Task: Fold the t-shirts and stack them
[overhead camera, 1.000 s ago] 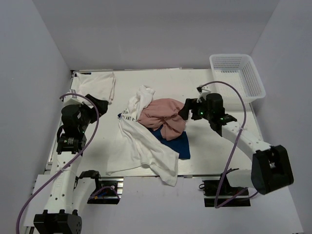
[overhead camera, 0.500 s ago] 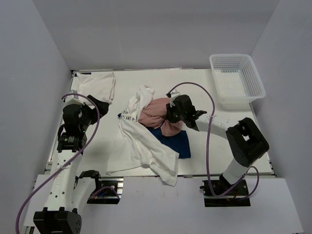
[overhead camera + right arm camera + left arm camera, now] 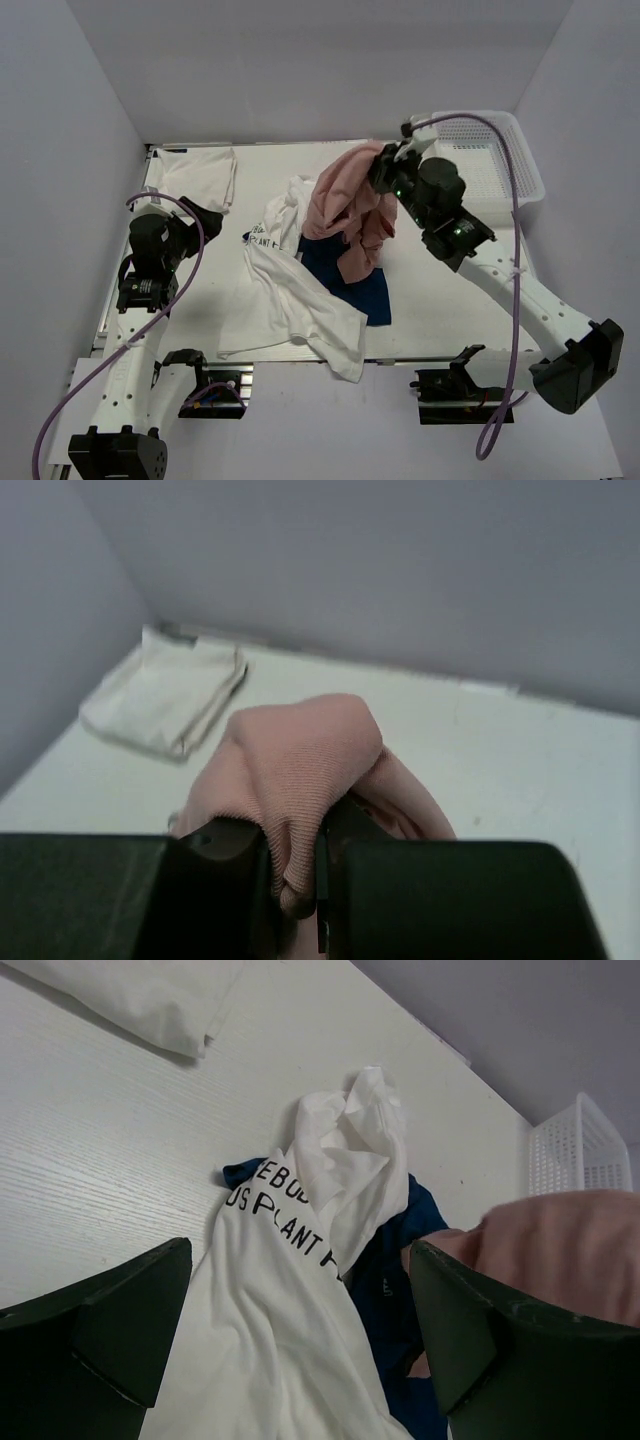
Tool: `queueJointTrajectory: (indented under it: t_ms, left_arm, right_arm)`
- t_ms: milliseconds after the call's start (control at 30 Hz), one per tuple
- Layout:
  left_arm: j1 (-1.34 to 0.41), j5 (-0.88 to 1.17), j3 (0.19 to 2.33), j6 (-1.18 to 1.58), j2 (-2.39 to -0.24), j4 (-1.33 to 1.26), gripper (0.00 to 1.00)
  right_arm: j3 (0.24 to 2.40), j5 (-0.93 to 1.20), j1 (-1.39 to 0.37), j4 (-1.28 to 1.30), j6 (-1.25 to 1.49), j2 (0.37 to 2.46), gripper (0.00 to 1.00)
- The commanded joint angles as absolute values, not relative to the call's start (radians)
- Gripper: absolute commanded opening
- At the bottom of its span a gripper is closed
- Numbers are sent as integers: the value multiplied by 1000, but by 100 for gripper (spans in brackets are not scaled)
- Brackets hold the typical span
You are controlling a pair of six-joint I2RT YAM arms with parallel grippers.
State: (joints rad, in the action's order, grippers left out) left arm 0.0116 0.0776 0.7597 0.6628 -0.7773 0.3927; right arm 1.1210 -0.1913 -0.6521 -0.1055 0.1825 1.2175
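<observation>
Roughly, left to right. Folded white tee (image 3: 195,175) lies squared up in the far-left corner of the counter (image 3: 440,290), close to both edges. Left end effector (image 3: 300,1260) hovers near it, jaws spread wide, nothing between them; bare counter beneath.

Centre: lettered white tee (image 3: 290,305) sprawls crumpled, its near corner hanging over the counter's front edge. Print reads "EBO" above "US PLANT" in the left wrist view; the start of each line is lost in a fold. Navy tee (image 3: 365,290) lies partly under it, partly under the pink one, so only a patch shows and no print is visible.

Right of centre: pink tee (image 3: 345,195) hangs bunched from the right end effector (image 3: 318,875), jaws pinched narrow on a ridge of the fabric. Whether its lowest tail touches the navy tee cannot be told. Its outline is not readable.

Open counter runs from the pile to the right edge. White mesh basket (image 3: 525,165) sits in the far-right corner, its left side hidden behind the right arm.
</observation>
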Motion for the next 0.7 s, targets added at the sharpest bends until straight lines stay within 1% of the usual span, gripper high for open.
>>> queueJointTrajectory:
  t_ms: [0,100,200,267,367,400,433,467,500,533,567,633,667]
  left_arm:
    - [15,37,798,666,-764,416,99]
    - [15,28,798,675,-746,416,99]
    - [15,28,788,675,-746,416,99]
    - [15,18,788,675,-746,425,99]
    - [15,-6,798,675,-746,434,99]
    - [15,-6,798,675,-746,445,99]
    - [15,-18,798,675,-746,445,99]
    - [15,-18,798,675,-746,445,99]
    - [15,-18,798,675,-746,445,99]
    - [15,-28,798,675,-755,445,99]
    - [15,-28,798,675,-755,445,99]
    - [15,-41,798,675,-767,445,99]
    - [15,-41,798,675,-767,445,99]
  right_arm:
    - [1273,-419,-637,-120,134,1218,0]
    - [1319,-492,-609,-143,62,1235,0]
    - [1474,-600,-560,-146,-36,1304,0]
    - [1580,-649,-502,-146,-107,1388,0]
    - [1857,-663,-419,-111,-165,1518,0]
    - [1906,-663,-402,-101,-175,1578,0]
    - [2066,-667,-364,-95,-189,1609,0]
    - [2119,-669,-329,-92,-201,1641,0]
    - [2170,-669,-315,-107,-237,1723,0]
    - [2209,-686,-275,-118,-250,1745,0]
    - [2318,-686,-246,-138,-261,1793,0]
    - [2323,-689,-200,-219,-278,1821,0]
    - [2292,-675,-154,-235,-275,1821,0]
